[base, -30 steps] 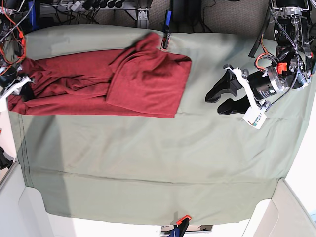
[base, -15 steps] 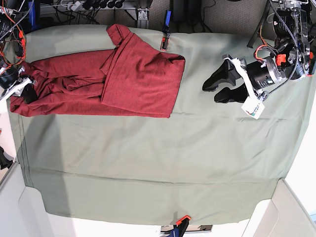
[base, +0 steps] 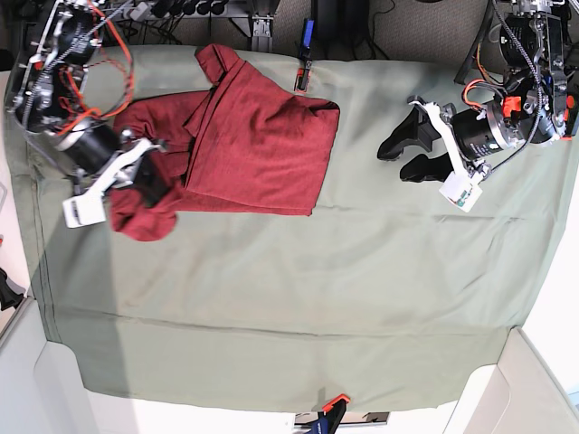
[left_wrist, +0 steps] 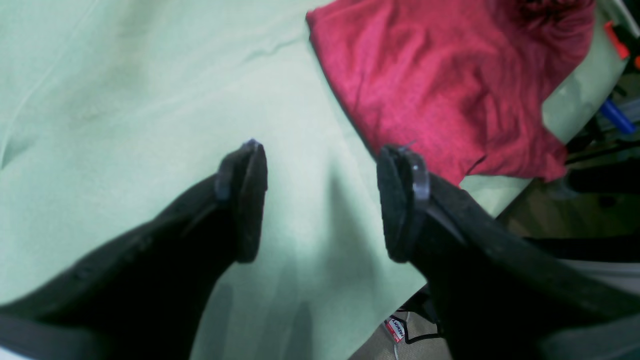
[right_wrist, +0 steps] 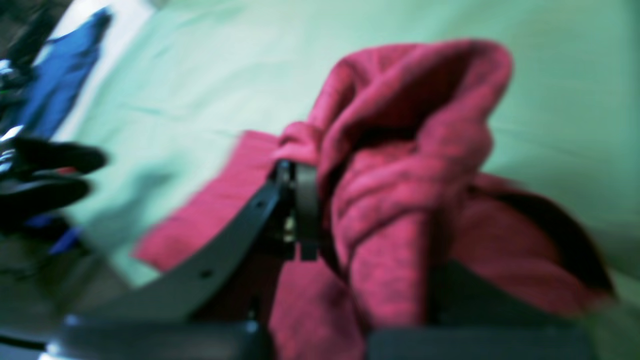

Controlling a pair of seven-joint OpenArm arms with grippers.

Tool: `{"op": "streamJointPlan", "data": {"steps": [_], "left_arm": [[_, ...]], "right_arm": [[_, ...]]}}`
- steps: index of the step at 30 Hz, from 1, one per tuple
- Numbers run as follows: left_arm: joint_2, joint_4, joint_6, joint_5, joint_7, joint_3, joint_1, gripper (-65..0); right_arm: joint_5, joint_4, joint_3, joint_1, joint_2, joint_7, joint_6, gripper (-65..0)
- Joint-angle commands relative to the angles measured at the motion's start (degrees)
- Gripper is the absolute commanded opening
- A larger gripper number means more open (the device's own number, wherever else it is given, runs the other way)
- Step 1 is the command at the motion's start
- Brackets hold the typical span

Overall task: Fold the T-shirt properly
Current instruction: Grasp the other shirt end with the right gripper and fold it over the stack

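A green cloth (base: 271,298) covers the table, bare along its near half. Farther back, a maroon T-shirt (base: 253,145) lies partly folded toward the base view's left, one corner flipped past the far edge. The right gripper (base: 152,181) is clamped on a bunched end of the shirt, lifting it into a hanging clump. The left gripper (base: 404,154) hovers over bare cloth well apart from the shirt, jaws spread, holding nothing

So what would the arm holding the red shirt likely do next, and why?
Probably carry its bunched end on across and lay it over the flat part. The right gripper is shut on the shirt, whose far end hangs gathered in the jaws, while the left gripper hovers open, clear of the cloth.
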Motion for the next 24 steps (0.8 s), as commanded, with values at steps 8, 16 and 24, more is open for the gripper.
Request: {"op": "streamJointPlan", "data": {"steps": [8,16,24], "left_arm": [[-0.8,0.6,-0.5,-1.1,-1.0,-0.4,-0.4,-27.0],[-0.8,0.6,-0.5,-1.6,-1.0,-0.4,0.2,-27.0],[-0.8,0.6,-0.5,-2.5,-1.0,-0.4,0.2,-27.0]], "right_arm": [[-8.1,-0.2,-13.5,0.8,-6.5,7.1,0.0,-65.0],[-12.1,-7.0,-23.7,0.8,-7.0,8.3,0.0,-47.4],[-10.2,-9.4,-29.5,1.4,-7.0,9.6,0.0,-27.7]]}}
